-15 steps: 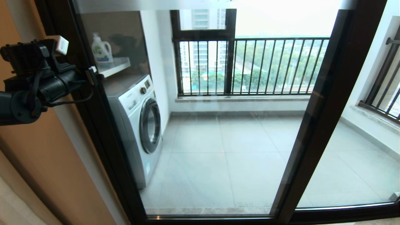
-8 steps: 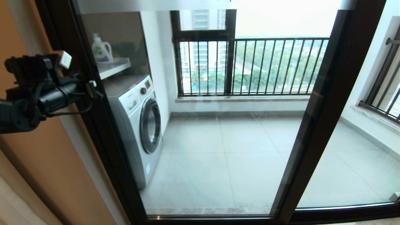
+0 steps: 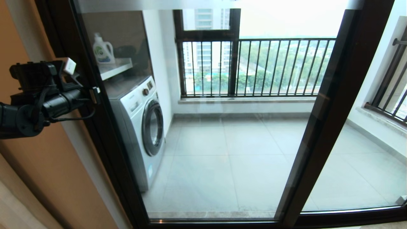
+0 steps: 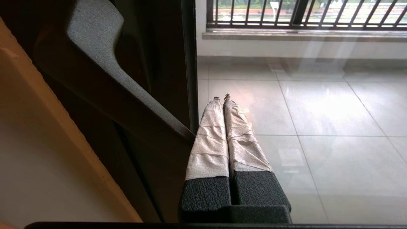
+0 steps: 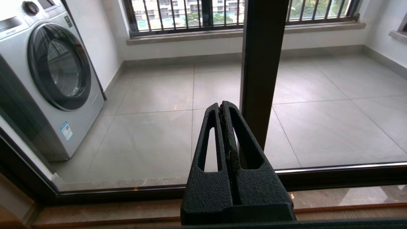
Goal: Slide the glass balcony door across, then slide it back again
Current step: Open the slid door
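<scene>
- Now, far left in the head view, the left hand (image 3: 95,95) is up at the left stile of the glass balcony door (image 3: 222,143), its tip against the dark frame edge.
- From the left wrist view, that left hand (image 4: 221,97) has its two taped fingers (image 4: 210,140) pressed together with nothing between them, lying just beside the stile, with the dark pull handle (image 4: 105,70) close alongside.
- The door itself fills the middle, its left stile tight against the tan wall (image 3: 41,165) and its right stile (image 3: 327,111) overlapping the next glass panel (image 3: 359,165).
- Through the glass: a washing machine (image 3: 140,127) on the left, a detergent bottle (image 3: 103,49) on the shelf (image 3: 116,68) above it, the black railing (image 3: 270,66) behind.
- Over on the right, the right hand (image 5: 223,106) hangs low before the door's right stile (image 5: 260,63), fingers pressed together on nothing.
</scene>
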Robot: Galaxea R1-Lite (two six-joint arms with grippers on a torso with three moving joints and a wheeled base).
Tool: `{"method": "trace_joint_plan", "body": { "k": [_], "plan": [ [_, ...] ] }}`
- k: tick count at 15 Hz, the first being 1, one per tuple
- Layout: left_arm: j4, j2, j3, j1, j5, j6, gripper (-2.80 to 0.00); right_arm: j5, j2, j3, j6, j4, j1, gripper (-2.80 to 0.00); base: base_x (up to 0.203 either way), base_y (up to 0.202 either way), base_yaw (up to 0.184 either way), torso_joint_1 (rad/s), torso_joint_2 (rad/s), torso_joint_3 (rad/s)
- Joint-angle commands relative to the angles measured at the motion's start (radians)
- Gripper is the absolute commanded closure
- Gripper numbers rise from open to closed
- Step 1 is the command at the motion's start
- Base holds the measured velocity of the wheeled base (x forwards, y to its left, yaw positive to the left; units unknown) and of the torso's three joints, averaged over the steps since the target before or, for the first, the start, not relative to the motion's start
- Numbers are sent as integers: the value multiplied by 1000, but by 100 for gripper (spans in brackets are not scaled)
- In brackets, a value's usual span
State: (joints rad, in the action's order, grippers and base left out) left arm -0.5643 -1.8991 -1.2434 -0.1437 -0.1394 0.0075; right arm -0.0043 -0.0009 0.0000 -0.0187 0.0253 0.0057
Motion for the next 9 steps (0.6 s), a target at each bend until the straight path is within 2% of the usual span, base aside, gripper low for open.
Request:
{"method": "trace_joint_plan", "body": {
  "k": [1, 3, 6, 9],
  "plan": [
    [-8, 5, 21, -13, 1, -1, 0, 0, 1, 12, 0, 1, 0, 0, 0, 0, 0, 0, 0, 0],
    [-58, 1, 57, -25, 0, 1, 0, 0, 1, 12, 0, 1, 0, 0, 0, 0, 0, 0, 0, 0],
    [-171, -21, 118, -52, -3, 39, 0, 0, -1, 12, 0, 1, 0, 0, 0, 0, 0, 0, 0, 0],
    [-187, -26, 142, -57, -2, 39, 0, 0, 0, 12, -1, 1, 0, 0, 0, 0, 0, 0, 0, 0]
  ]
}}
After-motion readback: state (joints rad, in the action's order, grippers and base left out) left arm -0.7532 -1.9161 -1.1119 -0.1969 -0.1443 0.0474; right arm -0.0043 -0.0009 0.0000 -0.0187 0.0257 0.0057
